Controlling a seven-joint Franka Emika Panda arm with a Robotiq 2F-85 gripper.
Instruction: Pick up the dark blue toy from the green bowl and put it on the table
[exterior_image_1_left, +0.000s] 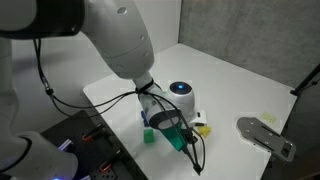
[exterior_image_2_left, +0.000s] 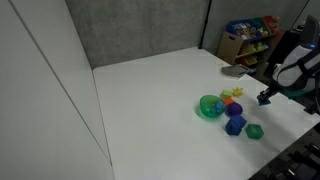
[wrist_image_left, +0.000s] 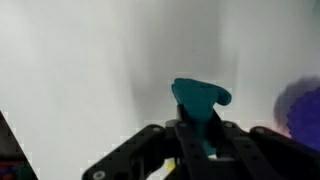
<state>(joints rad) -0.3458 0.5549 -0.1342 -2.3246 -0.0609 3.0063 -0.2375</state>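
The small, chunky blue-teal toy block (wrist_image_left: 200, 97) is pinched between the jaws of the black gripper (wrist_image_left: 203, 132), hanging above the plain white desk (exterior_image_2_left: 150, 90), beside the round bright green bowl (exterior_image_2_left: 210, 107) and no longer in it. Placing appears to be the step in hand. The arm should descend straight onto bare surface, clear of the blurred blue-purple piece (wrist_image_left: 300, 112). The jaws should spread only once the block rests flat.

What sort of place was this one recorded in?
Probably a lab or office: a plain white table, a grey partition wall behind it, and a shelf of colourful boxes in the corner.
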